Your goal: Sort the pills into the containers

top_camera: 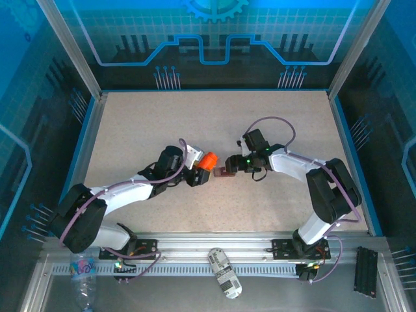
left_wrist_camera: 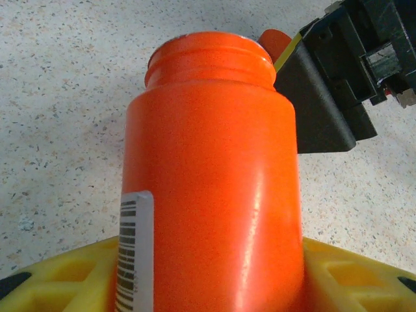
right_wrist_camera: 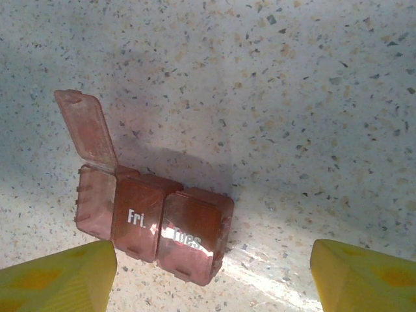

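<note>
Maroon pill box (right_wrist_camera: 153, 224) lies just ahead of the right gripper's (right_wrist_camera: 211, 279) wide-open, empty fingers (right_wrist_camera: 58, 276), its long axis across their gap, slightly slanted; left gripper (left_wrist_camera: 208, 279) clamps the orange bottle (left_wrist_camera: 208, 162).

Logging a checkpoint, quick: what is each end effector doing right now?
Left end effector: closed on the orange bottle.
Right end effector: open, holding nothing, pill box just ahead of it.

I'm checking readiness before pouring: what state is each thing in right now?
orange bottle: cap off, gripped by the left tool.
left tool: shut on the orange bottle.
pill box: on the table, end lid flipped open, Fri. and Tues lids shut.
right tool: open, holding nothing.
</note>
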{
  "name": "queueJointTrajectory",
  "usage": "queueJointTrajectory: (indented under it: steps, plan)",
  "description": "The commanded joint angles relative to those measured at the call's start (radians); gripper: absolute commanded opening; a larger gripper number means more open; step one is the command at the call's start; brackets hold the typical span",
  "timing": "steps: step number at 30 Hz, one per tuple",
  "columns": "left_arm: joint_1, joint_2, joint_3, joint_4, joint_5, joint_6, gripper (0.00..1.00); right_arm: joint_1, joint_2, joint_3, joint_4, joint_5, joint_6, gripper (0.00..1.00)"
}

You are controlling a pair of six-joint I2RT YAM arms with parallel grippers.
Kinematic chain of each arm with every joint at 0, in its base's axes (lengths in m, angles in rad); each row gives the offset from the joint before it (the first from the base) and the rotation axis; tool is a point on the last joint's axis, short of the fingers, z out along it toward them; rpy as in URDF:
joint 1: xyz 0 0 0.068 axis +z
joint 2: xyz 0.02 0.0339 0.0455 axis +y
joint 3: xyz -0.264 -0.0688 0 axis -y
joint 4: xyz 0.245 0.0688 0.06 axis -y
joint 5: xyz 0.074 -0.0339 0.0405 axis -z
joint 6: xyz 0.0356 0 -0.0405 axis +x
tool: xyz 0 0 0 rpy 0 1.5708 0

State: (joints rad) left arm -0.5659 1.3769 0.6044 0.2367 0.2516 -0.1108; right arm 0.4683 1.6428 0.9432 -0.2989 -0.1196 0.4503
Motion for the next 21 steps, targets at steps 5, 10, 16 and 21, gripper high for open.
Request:
queueJointTrajectory:
  steps: [5,10,16,21]
  plan:
    - [-0.007,0.016,0.024,-0.07,0.048,-0.005,0.0,0.009,0.009,0.019,-0.016,0.047,0.001,0.78]
    - [-0.008,0.041,0.047,-0.109,0.072,-0.013,0.0,0.01,0.011,0.012,-0.017,0.067,0.011,0.78]
    - [-0.015,0.07,0.07,-0.138,0.077,-0.018,0.0,0.008,0.031,0.011,-0.002,0.071,0.024,0.78]
    - [-0.023,0.097,0.102,-0.187,0.069,-0.008,0.0,0.007,0.049,0.009,0.012,0.066,0.039,0.78]
